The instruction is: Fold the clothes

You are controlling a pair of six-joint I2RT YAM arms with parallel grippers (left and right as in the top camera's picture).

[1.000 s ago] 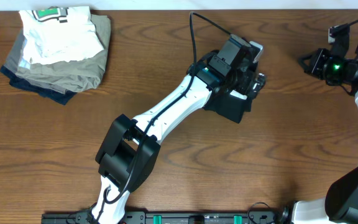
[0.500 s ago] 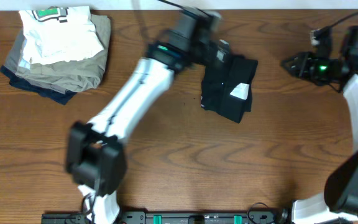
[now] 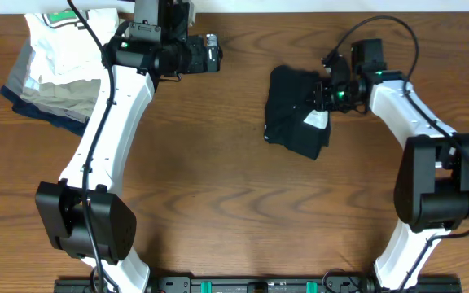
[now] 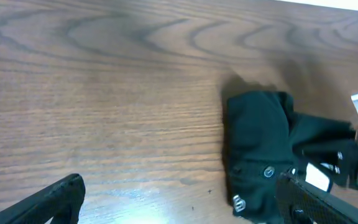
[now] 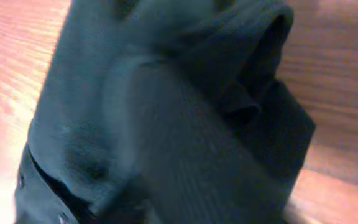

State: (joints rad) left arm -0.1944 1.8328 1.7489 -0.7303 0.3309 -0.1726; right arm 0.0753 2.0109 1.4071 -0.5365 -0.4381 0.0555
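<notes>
The clothes (image 3: 290,122) lie as a folded black bundle on the wooden table, a white tag (image 3: 316,120) showing on the right side. My right gripper (image 3: 326,91) is at the bundle's upper right edge, touching the fabric. In the right wrist view black cloth (image 5: 166,112) fills the picture, blurred, and hides the fingers. My left gripper (image 3: 212,53) hangs open over bare wood, well to the left of the bundle. In the left wrist view the open left gripper (image 4: 179,183) has nothing between its fingers, and the clothes (image 4: 257,149) lie ahead to the right.
A stack of folded white, khaki and navy garments (image 3: 63,65) sits at the far left corner, just behind the left arm (image 3: 108,114). The right arm (image 3: 418,114) reaches in from the right side.
The left arm has lifted off the black bundle and swung to the far left. The right arm has come in from the right edge onto the bundle's upper right corner.
</notes>
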